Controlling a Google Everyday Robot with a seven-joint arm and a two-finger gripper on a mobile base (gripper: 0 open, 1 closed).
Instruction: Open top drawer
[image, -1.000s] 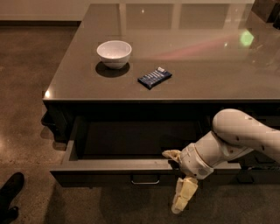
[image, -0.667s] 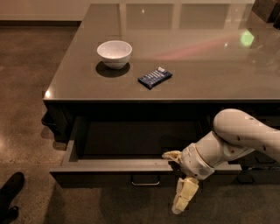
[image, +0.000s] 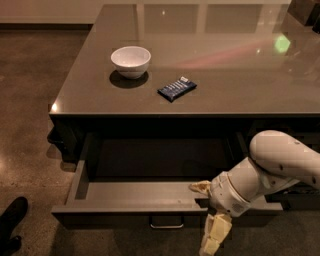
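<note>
The top drawer (image: 135, 197) under the counter stands pulled out far, showing a plain grey inside. Its small metal loop handle (image: 166, 222) sits at the centre of the front panel. My gripper (image: 207, 211) is at the drawer's front edge, right of the handle. One cream finger (image: 200, 186) rests over the top rim of the front panel, and the other finger (image: 216, 235) hangs down in front of the panel. The fingers are spread wide apart. The white arm (image: 280, 162) comes in from the right.
The grey counter top (image: 225, 85) holds a white bowl (image: 131, 61) and a dark blue snack packet (image: 177, 88). A dark shoe (image: 12, 220) shows on the brown floor at the bottom left. More dark cabinet fronts lie behind the arm at right.
</note>
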